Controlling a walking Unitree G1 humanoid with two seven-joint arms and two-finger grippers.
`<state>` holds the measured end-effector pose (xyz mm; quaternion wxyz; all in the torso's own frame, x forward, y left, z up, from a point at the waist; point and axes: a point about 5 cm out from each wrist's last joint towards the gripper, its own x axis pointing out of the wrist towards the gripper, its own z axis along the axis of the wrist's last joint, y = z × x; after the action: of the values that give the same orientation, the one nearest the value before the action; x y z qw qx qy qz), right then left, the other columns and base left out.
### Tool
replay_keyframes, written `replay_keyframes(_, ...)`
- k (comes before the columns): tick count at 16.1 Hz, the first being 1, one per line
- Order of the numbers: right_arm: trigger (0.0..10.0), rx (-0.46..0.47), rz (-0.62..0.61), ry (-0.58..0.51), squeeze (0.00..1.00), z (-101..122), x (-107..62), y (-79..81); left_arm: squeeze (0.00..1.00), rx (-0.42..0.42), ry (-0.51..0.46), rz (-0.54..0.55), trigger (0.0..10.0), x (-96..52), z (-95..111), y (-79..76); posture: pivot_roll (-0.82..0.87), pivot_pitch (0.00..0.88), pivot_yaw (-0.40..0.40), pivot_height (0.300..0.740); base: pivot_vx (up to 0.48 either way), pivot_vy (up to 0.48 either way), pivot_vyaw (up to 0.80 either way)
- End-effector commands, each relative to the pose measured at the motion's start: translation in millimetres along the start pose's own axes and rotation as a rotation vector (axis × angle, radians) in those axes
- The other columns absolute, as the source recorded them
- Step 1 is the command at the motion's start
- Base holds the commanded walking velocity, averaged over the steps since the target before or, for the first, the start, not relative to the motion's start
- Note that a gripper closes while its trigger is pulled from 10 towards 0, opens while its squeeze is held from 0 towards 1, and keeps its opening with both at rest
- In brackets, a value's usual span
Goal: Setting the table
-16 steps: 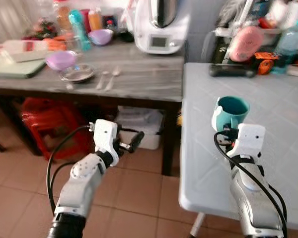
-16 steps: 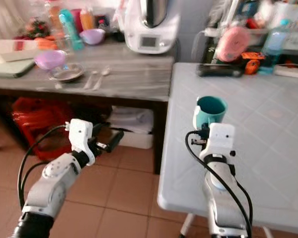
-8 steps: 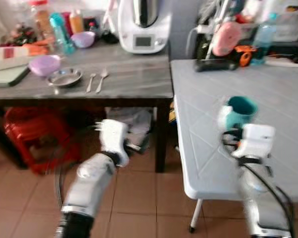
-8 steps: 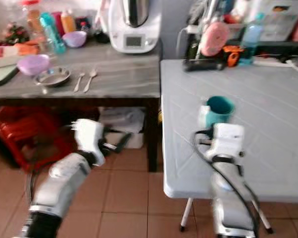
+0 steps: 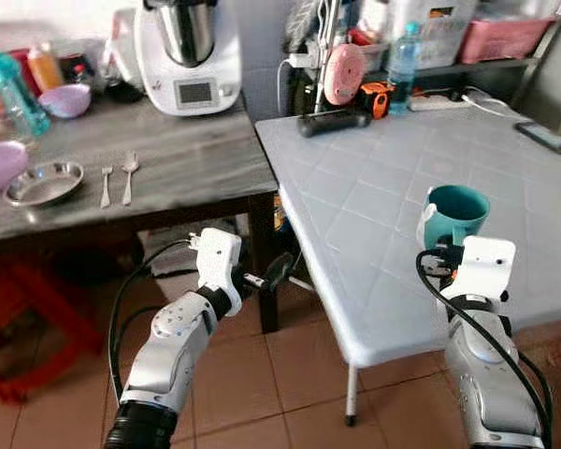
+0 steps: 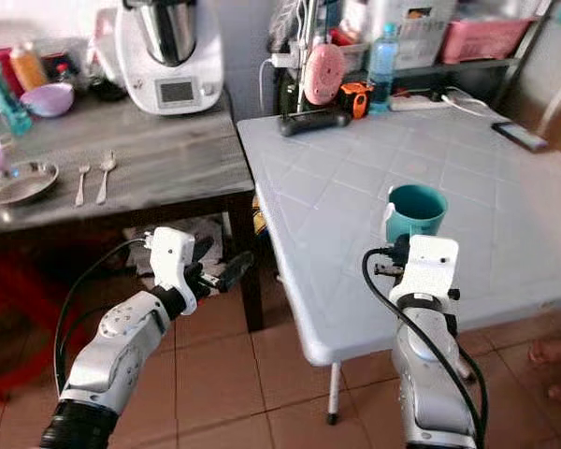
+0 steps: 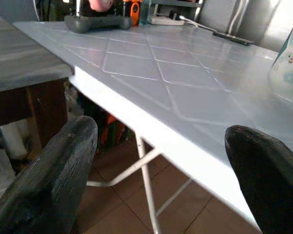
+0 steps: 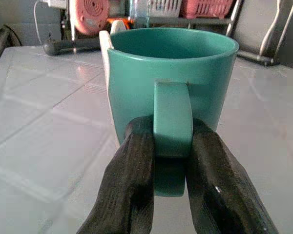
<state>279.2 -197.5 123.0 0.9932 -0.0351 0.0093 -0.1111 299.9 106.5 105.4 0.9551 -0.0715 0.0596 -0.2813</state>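
On head cam, left eye: white table (image 5: pixel 374 187), quilted diamond-pattern top, right side runs out of frame; grey wood-grain table (image 5: pixel 168 159) butts against it on the left.
Mug: teal mug (image 5: pixel 453 215), smooth glazed cylinder, upright over the white table near its front edge, held at the handle by the right gripper (image 5: pixel 437 258); fingers mostly hidden behind the white wrist block.
Left arm: left gripper (image 5: pixel 276 269) in front of the wood table's leg, above tabletop height.
Wood table items: steel plate (image 5: pixel 44 182), round and shiny; fork (image 5: pixel 106 185) and spoon (image 5: pixel 128 178) side by side just beside it; purple bowl (image 5: pixel 0 161) cut off at frame edge; white kitchen machine (image 5: pixel 182 51) at the back.
Left wrist cam: two matte black fingers (image 7: pixel 53 175) set wide apart, nothing between them; white table's edge and thin metal legs ahead; mug a blurred sliver at the frame edge.
Right wrist cam: both black fingers (image 8: pixel 132 180) pinched tight on the mug's flat strap handle; mug base hidden by the fingers, so cannot tell if it touches the tabletop.
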Motion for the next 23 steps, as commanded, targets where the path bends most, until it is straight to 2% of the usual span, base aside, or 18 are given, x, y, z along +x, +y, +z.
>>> replay_keyframes(1,10.0,0.002,0.016,-0.036,0.00,8.6,1.4,3.9,0.00,0.013,-0.005,0.019,10.0,-1.1,2.9,4.4,-0.04,0.004,0.042,0.740,0.000,0.476,0.00)
replay_keyframes(7,10.0,-0.015,0.018,-0.046,0.00,9.6,1.7,3.6,0.00,0.018,-0.004,0.035,10.0,-0.6,2.3,5.6,-0.04,0.004,0.044,0.740,0.000,0.474,0.00)
replay_keyframes(11,10.0,-0.016,0.016,-0.050,0.00,10.0,1.5,2.9,0.00,0.024,-0.008,0.054,10.0,0.5,3.5,8.1,-0.04,0.002,0.046,0.740,0.000,0.476,0.51)
replay_keyframes(22,10.0,-0.006,0.021,-0.054,0.00,10.0,1.1,3.4,0.00,0.026,-0.012,0.065,10.0,2.6,3.5,7.9,-0.04,0.000,0.047,0.740,0.000,0.469,0.00)
replay_keyframes(23,10.0,-0.006,0.021,-0.054,0.00,10.0,1.0,3.4,0.00,0.034,-0.035,0.062,10.0,2.9,6.0,6.5,-0.04,0.000,0.047,0.740,0.000,0.000,0.00)
